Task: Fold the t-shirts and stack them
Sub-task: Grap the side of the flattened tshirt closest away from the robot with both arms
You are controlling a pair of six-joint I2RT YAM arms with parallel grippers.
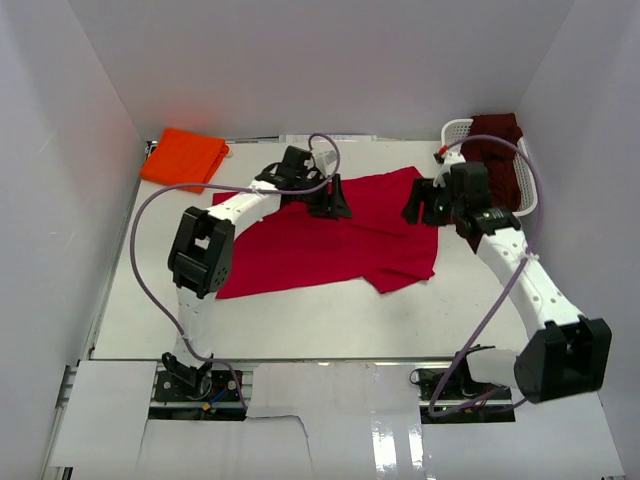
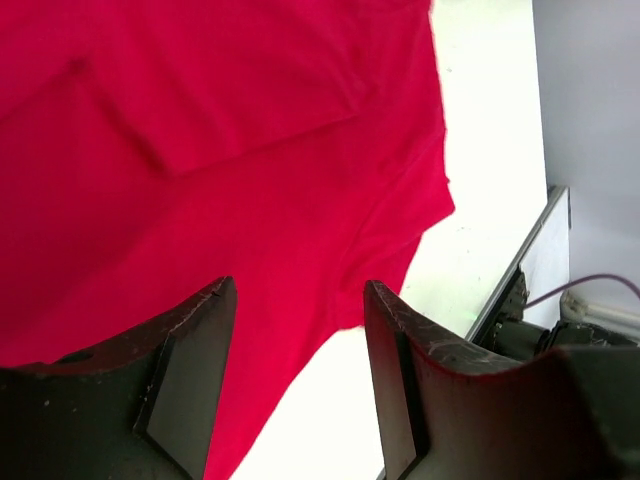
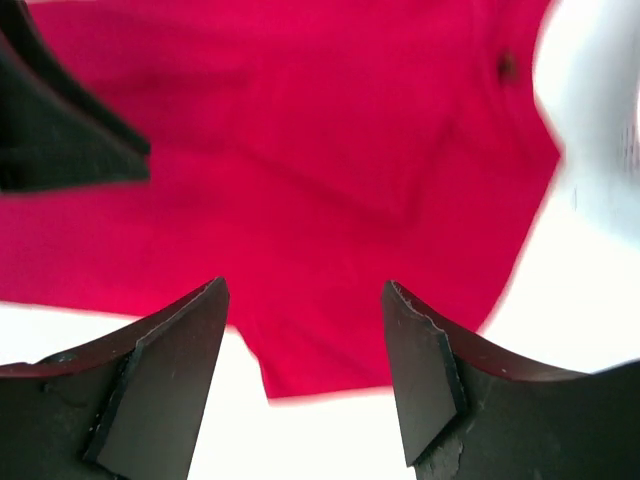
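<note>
A bright red t-shirt (image 1: 300, 250) lies spread and rumpled across the middle of the table. My left gripper (image 1: 334, 208) hovers over its back middle, open, with only cloth (image 2: 200, 150) and bare table below the fingers (image 2: 295, 290). My right gripper (image 1: 418, 210) hangs over the shirt's right end, also open and holding nothing (image 3: 305, 288), above a hem of the red cloth (image 3: 330, 150). A bright orange t-shirt (image 1: 183, 158) sits folded at the back left corner. A dark maroon t-shirt (image 1: 495, 140) is draped in the basket at the back right.
The white lattice basket (image 1: 458, 128) stands against the right wall behind my right arm. White walls close the table at the back and on both sides. The left gripper's black finger (image 3: 60, 130) shows in the right wrist view.
</note>
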